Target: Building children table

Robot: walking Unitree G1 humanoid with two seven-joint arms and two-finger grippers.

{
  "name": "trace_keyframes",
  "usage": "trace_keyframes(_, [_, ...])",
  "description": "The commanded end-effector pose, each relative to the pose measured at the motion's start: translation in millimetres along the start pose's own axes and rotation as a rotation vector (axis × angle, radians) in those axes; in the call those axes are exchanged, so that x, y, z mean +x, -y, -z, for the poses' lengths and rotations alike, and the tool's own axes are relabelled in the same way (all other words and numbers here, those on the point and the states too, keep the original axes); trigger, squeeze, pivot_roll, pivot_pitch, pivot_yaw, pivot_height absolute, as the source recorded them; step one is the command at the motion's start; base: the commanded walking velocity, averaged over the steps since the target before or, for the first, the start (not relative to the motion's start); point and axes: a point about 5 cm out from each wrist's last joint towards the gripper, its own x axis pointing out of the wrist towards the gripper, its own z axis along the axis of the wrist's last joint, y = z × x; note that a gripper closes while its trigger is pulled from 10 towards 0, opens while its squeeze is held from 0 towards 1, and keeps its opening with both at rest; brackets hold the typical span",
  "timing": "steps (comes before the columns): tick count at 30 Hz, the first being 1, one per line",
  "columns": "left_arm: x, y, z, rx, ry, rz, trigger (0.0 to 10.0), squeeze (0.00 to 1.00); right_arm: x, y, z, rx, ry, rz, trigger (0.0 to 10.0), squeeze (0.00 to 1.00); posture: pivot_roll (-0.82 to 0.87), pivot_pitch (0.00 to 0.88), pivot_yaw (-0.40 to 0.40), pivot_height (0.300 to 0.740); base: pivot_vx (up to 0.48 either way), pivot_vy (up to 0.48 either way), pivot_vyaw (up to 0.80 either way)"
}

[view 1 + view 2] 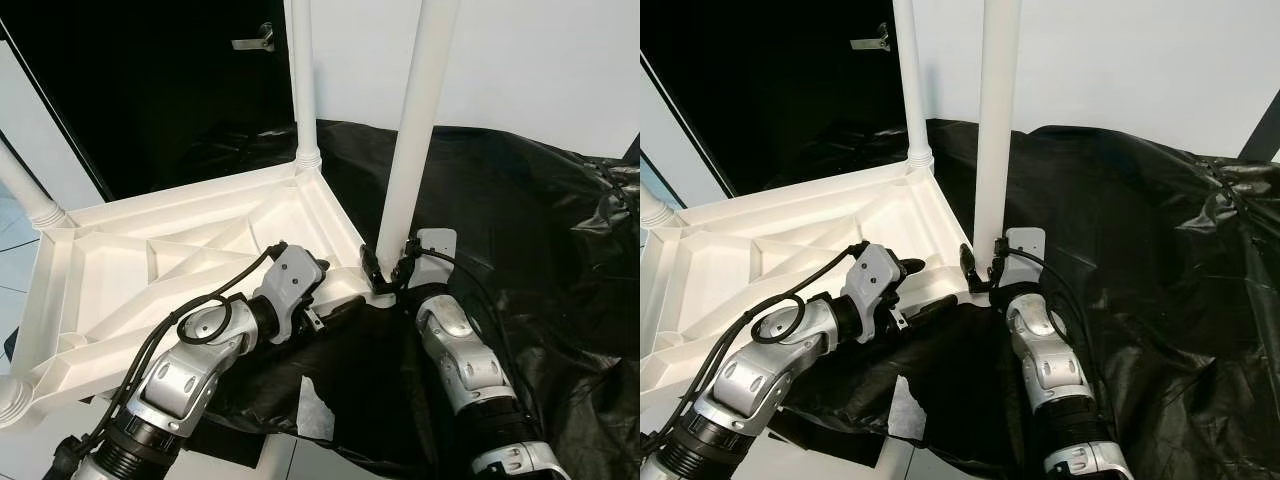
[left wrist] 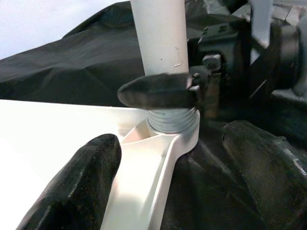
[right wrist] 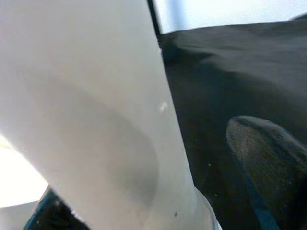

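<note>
The white plastic table top [image 1: 180, 250] lies upside down, ribs showing, on black sheeting. A white leg [image 1: 415, 120] stands upright in its near right corner socket, with a grey threaded base [image 2: 172, 120] showing above the socket. My right gripper [image 1: 390, 268] is open around this leg just above the socket; one finger [image 2: 158, 91] crosses the front of the leg. My left gripper [image 1: 345, 305] is open at the same corner, its fingers [image 2: 81, 177] spread either side of the table's edge, touching nothing. Another leg [image 1: 303, 80] stands in the far corner.
Black plastic sheeting [image 1: 520, 230] covers the surface under and to the right of the table. Two more leg bases [image 1: 25, 190] show at the left corners. A dark doorway with a metal handle [image 1: 255, 40] lies behind; a white wall is at the right.
</note>
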Motion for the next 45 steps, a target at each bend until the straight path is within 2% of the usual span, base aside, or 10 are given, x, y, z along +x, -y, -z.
trace_keyframes(1, [-2.8, -2.4, 4, -0.011, -0.024, 0.009, 10.0, 0.0, 1.2, 3.1, -9, -0.009, 0.052, -0.056, 10.0, 0.0, 0.02, 0.0, 0.005, 0.74, 0.0, 0.0, 0.0])
trace_keyframes(12, [-1.0, -3.8, 3, -0.003, -0.021, 0.011, 10.0, 0.0, 14.0, 10.3, -11, -0.117, -0.002, -0.357, 10.0, 0.0, 0.02, 0.0, 0.004, 0.74, 0.0, 0.0, 0.0])
trace_keyframes(13, [-0.6, -3.8, 3, -0.002, -0.02, 0.012, 10.0, 0.0, 15.1, 11.2, -9, -0.133, -0.017, -0.381, 3.1, 0.0, 0.02, 0.0, 0.004, 0.74, 0.0, 0.0, 0.0])
trace_keyframes(17, [-0.3, -3.9, 3, -0.001, -0.019, 0.011, 10.0, 0.0, 16.1, 12.1, -8, -0.151, -0.026, -0.394, 2.2, 0.0, 0.02, 0.0, 0.003, 0.74, 0.0, 0.0, 0.0])
trace_keyframes(18, [0.2, -3.8, 2, -0.001, -0.018, 0.012, 10.0, 0.0, 16.8, 13.2, -7, -0.162, -0.033, -0.406, 0.0, 0.0, 0.03, 0.0, 0.002, 0.74, 0.0, 0.0, 0.0])
trace_keyframes(30, [-0.7, -2.0, 3, -0.002, -0.02, 0.015, 10.0, 0.0, 13.2, 17.7, 2, -0.139, -0.057, -0.436, 0.0, 0.0, 0.03, 0.0, -0.005, 0.74, 0.0, 0.0, 0.0])
trace_keyframes(31, [-0.1, -1.4, 3, -0.001, -0.019, 0.018, 10.0, 0.0, 11.7, 16.0, 4, -0.118, -0.043, -0.402, 1.2, 0.0, 0.03, 0.0, -0.006, 0.74, 0.0, 0.0, 0.0])
trace_keyframes(34, [0.0, -1.2, 3, -0.001, -0.019, 0.019, 10.0, 0.0, 11.3, 15.7, 4, -0.115, -0.039, -0.387, 1.2, 0.0, 0.03, 0.0, -0.006, 0.74, 0.0, 0.0, 0.0])
trace_keyframes(35, [0.3, -1.0, 3, 0.0, -0.018, 0.02, 10.0, 0.0, 10.7, 15.1, 5, -0.11, -0.034, -0.367, 10.0, 0.0, 0.03, 0.0, -0.005, 0.74, 0.0, 0.0, 0.0])
trace_keyframes(45, [1.2, 0.7, 4, -0.001, -0.018, 0.03, 10.0, 0.0, 6.7, 7.4, 12, -0.087, -0.019, -0.12, 10.0, 0.0, 0.01, 0.0, 0.002, 0.74, 0.0, 0.0, 0.0])
